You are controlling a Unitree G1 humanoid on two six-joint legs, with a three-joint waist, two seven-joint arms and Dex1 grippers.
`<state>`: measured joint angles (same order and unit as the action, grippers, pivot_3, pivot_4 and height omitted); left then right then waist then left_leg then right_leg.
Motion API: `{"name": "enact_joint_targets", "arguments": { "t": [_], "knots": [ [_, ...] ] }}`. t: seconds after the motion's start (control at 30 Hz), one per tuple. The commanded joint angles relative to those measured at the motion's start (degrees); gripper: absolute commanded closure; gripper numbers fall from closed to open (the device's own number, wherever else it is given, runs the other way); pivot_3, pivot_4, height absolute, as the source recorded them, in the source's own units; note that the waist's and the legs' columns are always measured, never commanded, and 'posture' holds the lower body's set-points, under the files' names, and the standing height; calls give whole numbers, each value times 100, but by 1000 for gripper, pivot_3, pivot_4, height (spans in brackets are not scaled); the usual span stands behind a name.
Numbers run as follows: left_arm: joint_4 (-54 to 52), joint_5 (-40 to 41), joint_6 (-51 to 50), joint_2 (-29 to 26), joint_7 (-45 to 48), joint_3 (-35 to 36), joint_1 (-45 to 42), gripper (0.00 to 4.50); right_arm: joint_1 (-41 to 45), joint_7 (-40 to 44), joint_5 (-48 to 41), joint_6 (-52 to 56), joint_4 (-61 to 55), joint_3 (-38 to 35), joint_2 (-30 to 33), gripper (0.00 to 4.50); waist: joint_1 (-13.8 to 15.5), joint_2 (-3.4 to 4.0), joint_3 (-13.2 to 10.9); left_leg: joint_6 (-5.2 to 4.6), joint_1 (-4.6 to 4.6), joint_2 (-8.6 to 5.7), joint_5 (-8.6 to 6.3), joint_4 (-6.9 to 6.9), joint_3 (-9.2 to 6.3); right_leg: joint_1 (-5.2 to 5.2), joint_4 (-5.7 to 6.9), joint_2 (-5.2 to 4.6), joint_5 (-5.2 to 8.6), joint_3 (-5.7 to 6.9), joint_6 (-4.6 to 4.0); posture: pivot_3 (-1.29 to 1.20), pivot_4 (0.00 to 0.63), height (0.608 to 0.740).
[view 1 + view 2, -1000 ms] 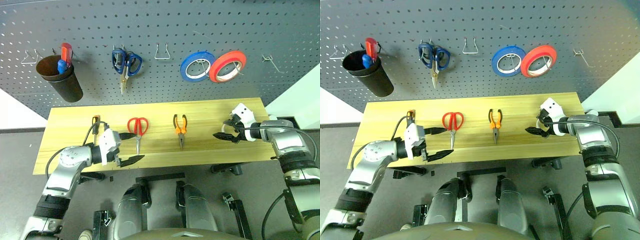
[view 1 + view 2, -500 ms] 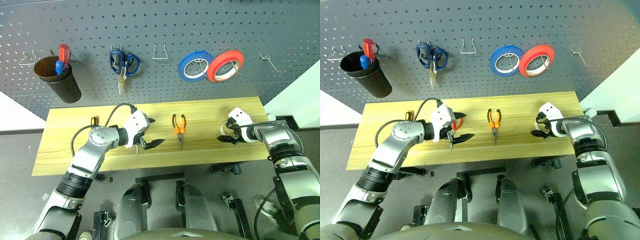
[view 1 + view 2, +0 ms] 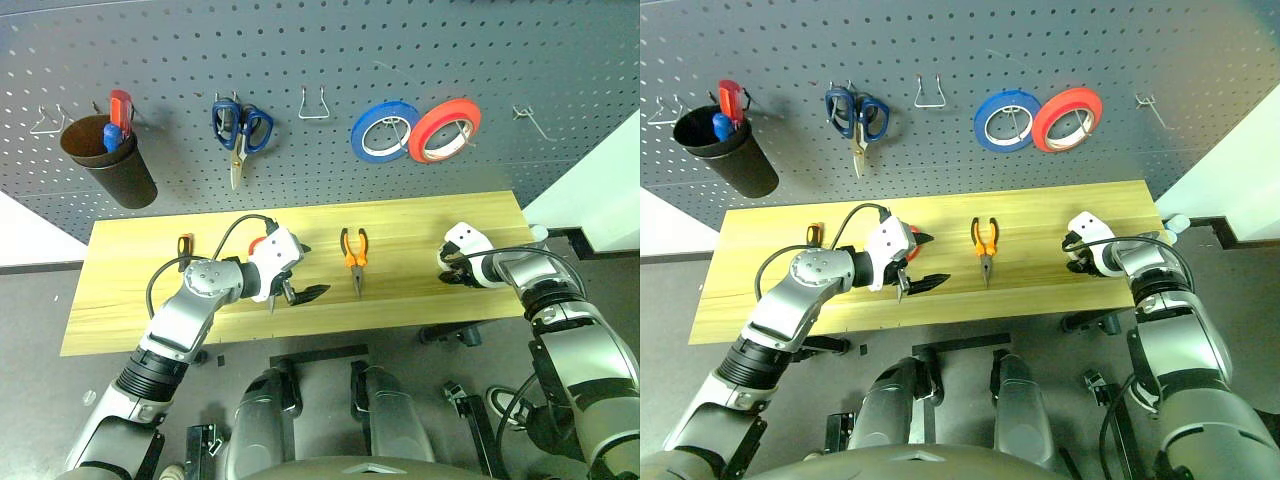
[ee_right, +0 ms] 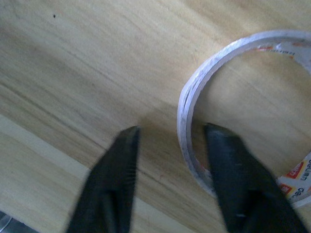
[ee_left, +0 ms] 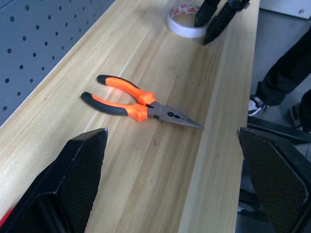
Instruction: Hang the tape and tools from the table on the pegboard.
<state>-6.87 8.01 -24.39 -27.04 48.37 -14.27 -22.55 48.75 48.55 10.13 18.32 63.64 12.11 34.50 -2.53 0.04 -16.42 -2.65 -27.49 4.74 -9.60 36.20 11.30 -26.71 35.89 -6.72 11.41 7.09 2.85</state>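
While the tape (image 4: 243, 111) lies flat on the desk (image 3: 420, 215) near its right end, the right tool (image 4: 167, 145) sits right at it, narrow, one finger (image 4: 233, 179) inside the ring and one outside. The left tool (image 3: 300, 280) gapes wide over the red scissors (image 3: 258, 243).

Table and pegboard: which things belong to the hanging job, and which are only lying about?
Job: tape, pliers, red-handled scissors, screwdriver, table, pegboard.
Not the job: blue-handled scissors, blue roll, red roll, black cup.
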Motion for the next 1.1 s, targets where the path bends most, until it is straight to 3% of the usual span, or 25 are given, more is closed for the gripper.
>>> {"name": "enact_joint_targets", "arguments": {
  "t": [0.03,0.1,0.3,0.47,0.6,0.9,1.1],
  "knots": [
    [-216,112,100,-46,32,148,31,0,151,-23,14,-42,42,-75,-11,3852,-1,0,0,0,0,0,0,-1,0,0,0,0,0,0,0,-13,306,730],
    [-200,129,181,-50,64,171,34,0,158,-32,30,-71,53,-72,-16,4479,-2,0,0,0,0,0,0,-2,0,-1,0,0,0,0,0,-15,303,730],
    [-274,372,413,-98,288,337,115,0,130,320,-28,9,-264,-109,168,4479,-4,0,0,1,-1,0,1,-1,2,-1,0,0,0,-1,0,-26,280,730],
    [-384,861,975,-363,690,911,515,0,-585,1375,-619,555,-2117,-464,757,4479,6,4,5,4,-2,0,3,-3,2,-2,1,2,-1,0,3,-50,226,730],
    [-431,1260,1244,-551,1012,1298,869,0,-1423,1734,-1117,689,-3692,-860,1203,4479,6,3,11,6,-6,-3,2,-2,1,-3,0,0,-5,3,15,-83,190,730],
    [-456,2232,1342,-903,1476,2352,1249,0,-2343,1631,-2196,1181,-5722,-2307,1813,4479,-90,1,95,4,-14,-2,0,-5,-6,2,-31,5,-7,15,6,-129,143,730],
    [-370,2536,1427,-953,1590,2619,1063,0,-2229,1330,-2656,981,-6155,-3057,1953,4479,-172,-12,254,1,-36,-7,-3,-8,-5,4,-64,19,-23,23,31,-151,100,730]
  ]
}}
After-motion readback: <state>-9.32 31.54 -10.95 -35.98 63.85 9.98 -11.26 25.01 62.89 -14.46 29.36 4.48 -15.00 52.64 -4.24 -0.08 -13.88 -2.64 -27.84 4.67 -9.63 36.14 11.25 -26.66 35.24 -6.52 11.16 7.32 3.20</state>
